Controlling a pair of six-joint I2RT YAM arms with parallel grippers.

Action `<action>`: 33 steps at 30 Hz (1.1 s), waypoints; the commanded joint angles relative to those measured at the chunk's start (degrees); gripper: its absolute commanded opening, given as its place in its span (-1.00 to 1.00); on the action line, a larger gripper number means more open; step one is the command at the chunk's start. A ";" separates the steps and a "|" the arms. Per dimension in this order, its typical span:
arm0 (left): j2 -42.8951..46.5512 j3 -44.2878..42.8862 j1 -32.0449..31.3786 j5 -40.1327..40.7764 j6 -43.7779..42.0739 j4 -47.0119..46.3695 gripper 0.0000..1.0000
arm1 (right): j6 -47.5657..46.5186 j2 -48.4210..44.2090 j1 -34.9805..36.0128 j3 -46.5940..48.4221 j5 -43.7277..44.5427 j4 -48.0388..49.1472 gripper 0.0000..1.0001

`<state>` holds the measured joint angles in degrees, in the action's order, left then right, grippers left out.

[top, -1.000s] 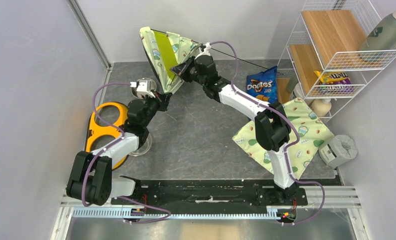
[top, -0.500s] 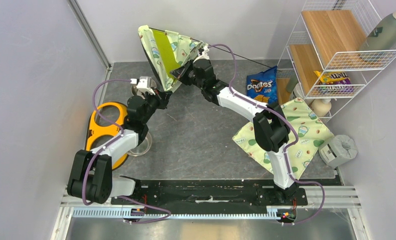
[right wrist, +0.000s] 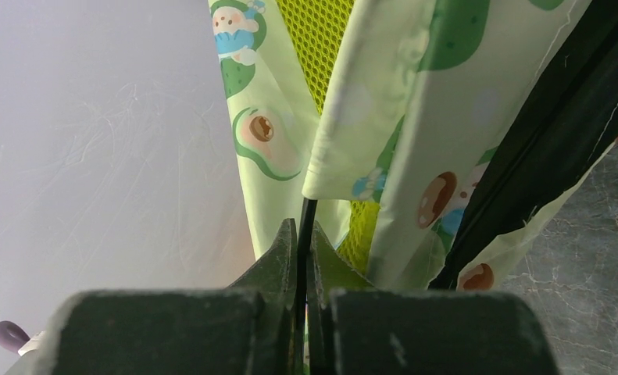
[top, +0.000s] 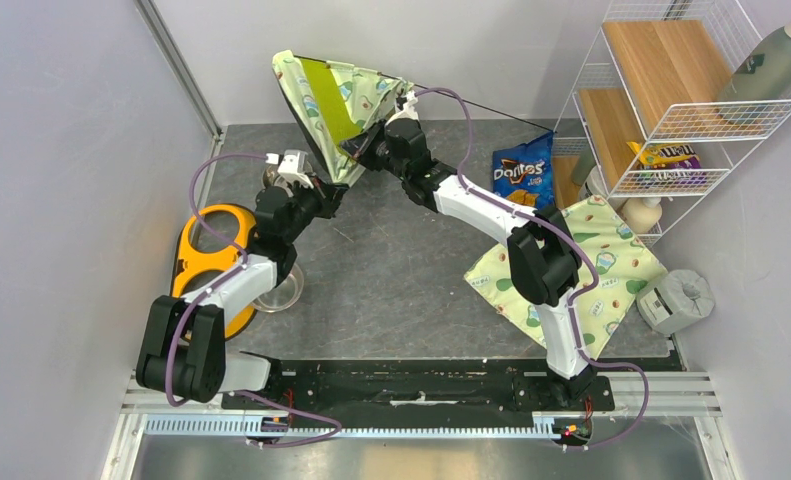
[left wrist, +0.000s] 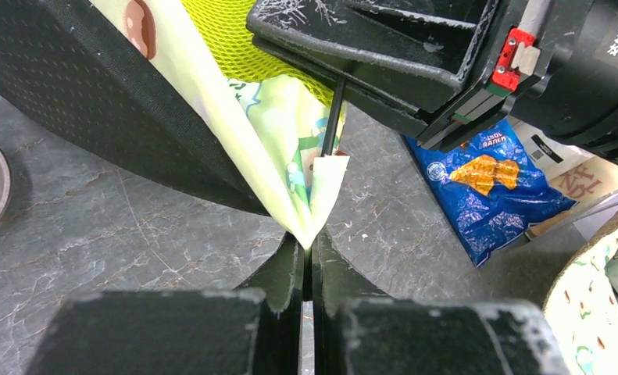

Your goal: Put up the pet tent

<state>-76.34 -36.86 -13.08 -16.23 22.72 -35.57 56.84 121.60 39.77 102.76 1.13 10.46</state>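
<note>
The pet tent (top: 336,105), pale avocado-print fabric with a lime-green panel, is held up off the table at the back centre, folded into a wedge. My left gripper (top: 323,196) is shut on the tent's bottom fabric corner (left wrist: 309,226). My right gripper (top: 363,146) is shut on a thin black pole (right wrist: 304,223) that enters the fabric sleeve just above its fingertips. The pole's free end (top: 491,107) sticks out to the right toward the wire rack. Lime mesh (right wrist: 321,39) and black tent lining (right wrist: 548,148) show in the right wrist view.
A flat avocado-print pad (top: 611,255) lies at the right. A blue Doritos bag (top: 524,170) stands behind it, beside a white wire rack (top: 671,90). An orange ring object (top: 206,250) and a metal bowl (top: 276,290) lie at the left. A grey tape roll (top: 681,298) sits far right.
Both grippers have barely moved the tent. The left arm has barely moved. Both holds are unchanged.
</note>
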 commanded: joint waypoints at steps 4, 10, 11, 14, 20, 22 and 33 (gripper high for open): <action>-0.36 -4.31 0.07 -5.94 1.79 1.92 -0.96 | -9.78 -1.21 -0.87 -1.07 6.54 3.01 -1.00; -0.35 -5.40 0.04 -6.88 1.38 3.34 -0.96 | -13.77 -1.60 0.63 -1.68 6.72 2.89 -1.00; -0.31 -5.42 0.07 -6.98 1.36 3.48 -0.96 | -14.36 -1.84 0.93 -1.81 6.85 2.85 -1.00; 0.19 -5.43 0.07 -7.15 1.32 3.65 -0.96 | -17.15 -2.46 1.98 -2.36 7.57 2.66 -1.00; 2.80 -5.02 0.14 -7.12 0.06 4.94 -0.79 | -23.69 -3.81 4.16 -3.34 8.66 2.27 -1.00; 4.35 -4.67 0.21 -6.79 -0.33 5.69 -0.61 | -25.92 -4.09 4.90 -3.68 8.91 2.31 -1.00; 16.27 -2.28 1.22 0.56 -3.44 15.74 -0.05 | -28.02 -5.21 6.20 -5.88 6.56 1.86 -1.00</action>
<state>-65.95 -38.81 -11.84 -18.00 22.76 -20.97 34.83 117.91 47.24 98.30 5.65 12.71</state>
